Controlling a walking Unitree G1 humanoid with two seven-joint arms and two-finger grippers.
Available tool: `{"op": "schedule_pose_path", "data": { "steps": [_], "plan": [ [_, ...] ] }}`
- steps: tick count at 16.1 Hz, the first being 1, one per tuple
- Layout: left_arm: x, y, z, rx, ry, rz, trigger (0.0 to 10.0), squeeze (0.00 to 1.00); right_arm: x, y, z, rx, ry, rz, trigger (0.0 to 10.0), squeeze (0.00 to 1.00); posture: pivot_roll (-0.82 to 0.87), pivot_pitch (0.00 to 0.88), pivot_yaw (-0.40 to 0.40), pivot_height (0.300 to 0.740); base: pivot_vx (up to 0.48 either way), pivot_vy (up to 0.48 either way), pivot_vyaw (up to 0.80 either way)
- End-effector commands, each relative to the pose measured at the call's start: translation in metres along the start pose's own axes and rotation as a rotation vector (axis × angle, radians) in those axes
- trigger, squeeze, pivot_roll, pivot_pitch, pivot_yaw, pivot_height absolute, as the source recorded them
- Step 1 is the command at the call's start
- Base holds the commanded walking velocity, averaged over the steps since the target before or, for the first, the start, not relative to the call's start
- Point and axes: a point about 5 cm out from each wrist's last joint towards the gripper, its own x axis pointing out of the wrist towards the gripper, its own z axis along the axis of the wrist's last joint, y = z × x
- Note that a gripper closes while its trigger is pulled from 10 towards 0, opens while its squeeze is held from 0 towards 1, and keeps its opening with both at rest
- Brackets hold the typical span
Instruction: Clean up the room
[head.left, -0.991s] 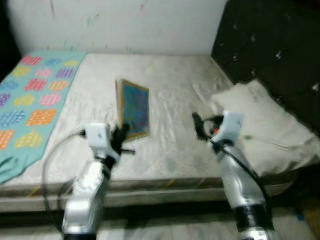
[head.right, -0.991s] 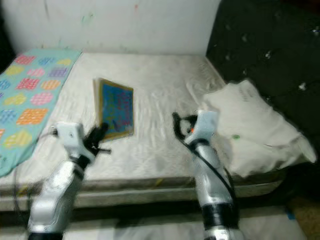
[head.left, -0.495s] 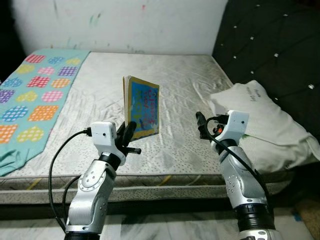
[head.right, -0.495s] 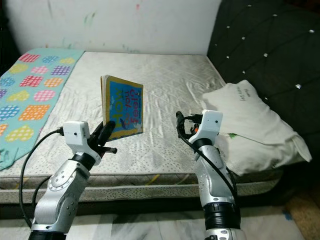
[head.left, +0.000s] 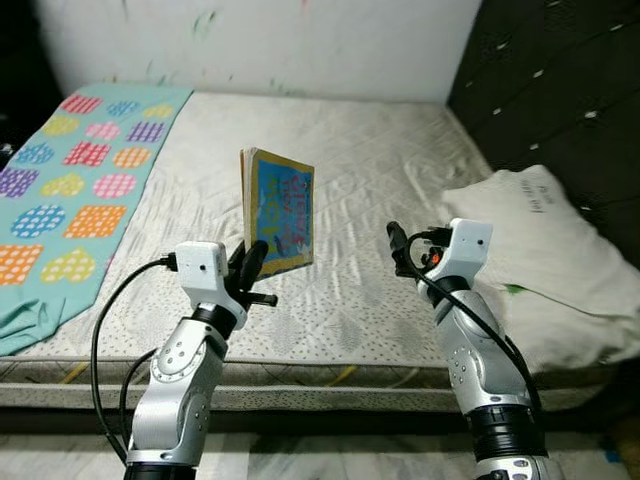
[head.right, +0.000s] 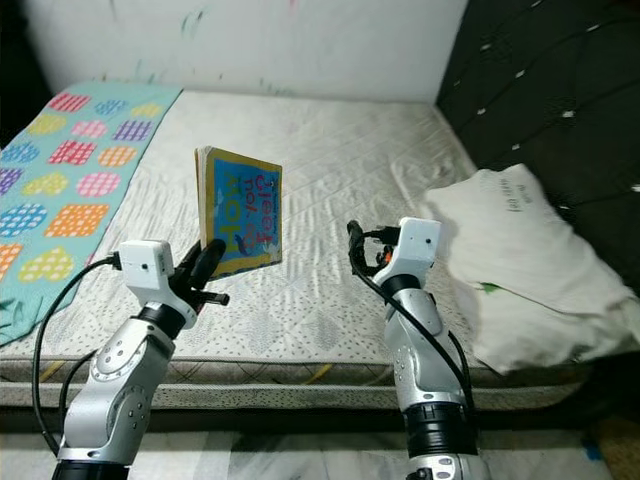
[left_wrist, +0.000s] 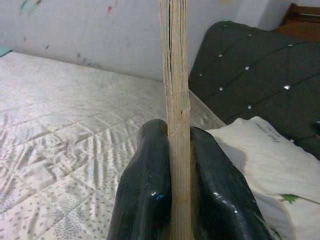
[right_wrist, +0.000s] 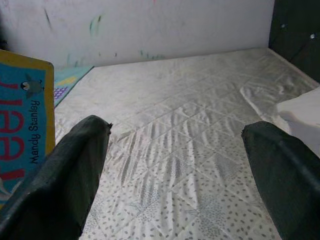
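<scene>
A thin picture book with a blue cover and yellow border stands upright above the bare mattress. My left gripper is shut on its lower edge. In the left wrist view the book's page edge runs straight up between the two black fingers. My right gripper hovers over the mattress to the book's right, open with nothing between its fingers. The book's cover also appears at the side of the right wrist view.
A white pillow lies at the bed's right side against a dark tufted headboard. A teal blanket with coloured patches covers the left part. The bed's front edge is just below my arms. A white wall stands behind.
The camera has shifted a little, so the bed sits differently in the picture. The book stays held upright in my left gripper; one second ago it was at about the same height.
</scene>
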Motion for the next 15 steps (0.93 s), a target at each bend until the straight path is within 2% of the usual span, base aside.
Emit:
{"op": "schedule_pose_path", "data": {
  "steps": [1,13,15],
  "plan": [
    [0.0029,-0.0042,0.0124,0.007,-0.061,-0.027,10.0,0.0,0.002,0.0014,0.0035,-0.031,-0.016,0.017,10.0,0.0,-0.06,0.0,-0.056,0.74,0.296,0.0,0.0],
    [0.0037,-0.0044,0.0121,0.005,-0.058,-0.027,10.0,0.0,0.0016,0.0006,0.0021,-0.033,-0.017,0.013,10.0,0.0,-0.06,0.0,-0.054,0.74,0.273,0.0,0.0],
    [0.004,-0.0029,0.012,0.002,-0.056,-0.008,10.0,0.0,0.0017,0.0007,0.0018,-0.032,-0.017,0.011,10.0,0.0,-0.06,0.0,-0.053,0.74,0.0,0.0,0.0]
  ]
}}
